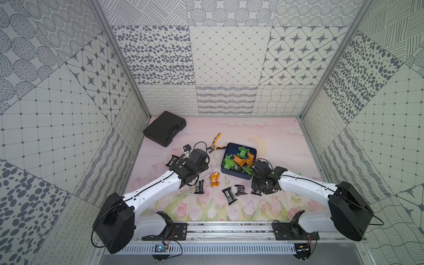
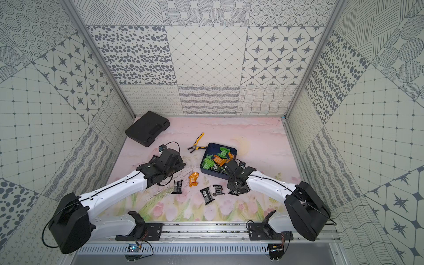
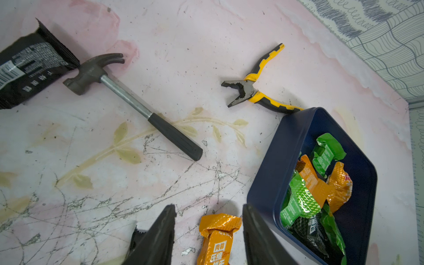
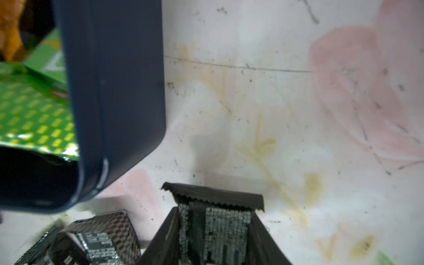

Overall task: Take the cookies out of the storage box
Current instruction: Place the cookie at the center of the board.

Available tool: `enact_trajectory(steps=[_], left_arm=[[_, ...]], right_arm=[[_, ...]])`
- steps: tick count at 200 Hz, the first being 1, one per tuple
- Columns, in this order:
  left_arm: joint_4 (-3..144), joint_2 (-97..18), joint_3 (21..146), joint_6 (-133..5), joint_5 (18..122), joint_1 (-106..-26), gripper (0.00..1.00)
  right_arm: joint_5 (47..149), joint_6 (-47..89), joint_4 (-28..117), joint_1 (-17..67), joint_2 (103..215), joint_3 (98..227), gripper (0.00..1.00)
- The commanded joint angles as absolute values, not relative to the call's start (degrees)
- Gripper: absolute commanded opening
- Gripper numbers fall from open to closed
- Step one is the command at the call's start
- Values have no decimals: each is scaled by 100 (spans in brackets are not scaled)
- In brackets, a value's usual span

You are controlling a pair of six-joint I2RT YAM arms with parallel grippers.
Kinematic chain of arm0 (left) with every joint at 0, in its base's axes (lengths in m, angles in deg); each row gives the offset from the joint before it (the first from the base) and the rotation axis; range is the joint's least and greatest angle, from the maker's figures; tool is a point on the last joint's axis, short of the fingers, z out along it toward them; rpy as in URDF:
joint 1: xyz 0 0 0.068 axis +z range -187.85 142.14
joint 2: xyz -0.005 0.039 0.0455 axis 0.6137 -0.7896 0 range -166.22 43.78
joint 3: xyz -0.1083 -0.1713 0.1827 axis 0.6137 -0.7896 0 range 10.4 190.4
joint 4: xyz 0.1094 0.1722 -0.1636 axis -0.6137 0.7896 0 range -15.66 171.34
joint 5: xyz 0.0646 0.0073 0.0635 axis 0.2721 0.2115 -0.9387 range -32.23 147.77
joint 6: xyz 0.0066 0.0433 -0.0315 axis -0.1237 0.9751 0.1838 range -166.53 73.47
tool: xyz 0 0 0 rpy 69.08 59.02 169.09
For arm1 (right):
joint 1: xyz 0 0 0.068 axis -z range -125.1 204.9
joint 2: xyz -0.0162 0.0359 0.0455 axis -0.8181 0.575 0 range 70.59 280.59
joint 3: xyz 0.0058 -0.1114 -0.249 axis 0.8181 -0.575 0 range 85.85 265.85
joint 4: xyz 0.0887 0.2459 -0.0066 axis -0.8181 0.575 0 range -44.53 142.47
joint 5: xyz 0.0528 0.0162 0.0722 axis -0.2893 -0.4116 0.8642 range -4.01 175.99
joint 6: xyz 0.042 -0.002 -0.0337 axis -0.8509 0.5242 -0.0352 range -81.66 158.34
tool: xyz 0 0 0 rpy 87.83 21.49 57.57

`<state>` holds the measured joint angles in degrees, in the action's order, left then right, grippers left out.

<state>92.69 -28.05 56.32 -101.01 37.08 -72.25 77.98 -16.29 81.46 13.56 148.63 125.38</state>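
**Operator:** Arm poses?

**Technician:** The left arm (image 1: 151, 190) reaches from the near left to the middle of the desk (image 1: 275, 142), with its wrist left of the box (image 1: 234, 175). The left fingers (image 3: 165, 229) stand apart and grip nothing. An orange cookie (image 3: 218, 238) lies on the desk between them, touching neither. The right arm (image 1: 302, 183) reaches in from the near right, with its wrist over the box's near right corner. The right fingers (image 4: 165, 238) are closed on a black cookie (image 4: 215, 220), just outside the box.

**Operator:** Where are the cookies?

**Technician:** Most cookies (image 1: 238, 158), green, orange and black, are in the box. Several lie on the desk in front of it and to its left.

**Operator:** Obstructions?

**Technician:** In both top views the left wrist covers most of the hammer (image 3: 137, 105), and both sets of fingers are hard to make out. The right wrist view cuts off the black cookie's lower part and blurs the box. Whether that cookie touches the desk cannot be told.
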Motion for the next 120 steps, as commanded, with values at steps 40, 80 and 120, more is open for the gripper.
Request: enact_trajectory(steps=[40,80,120], left_arm=[[9016,-2719,5557,-9949,3931,-7207,51],[8931,-2723,5532,-9898,3968,-7206,51],[8802,-2722,5545,-9737,4017,-7204,51]], right_arm=[[7836,-1626,7571,1206,14953,12349,52],[7640,-1320,8035,1220,14639,12544,65],[7417,-98,8486,1220,14099,13136,71]])
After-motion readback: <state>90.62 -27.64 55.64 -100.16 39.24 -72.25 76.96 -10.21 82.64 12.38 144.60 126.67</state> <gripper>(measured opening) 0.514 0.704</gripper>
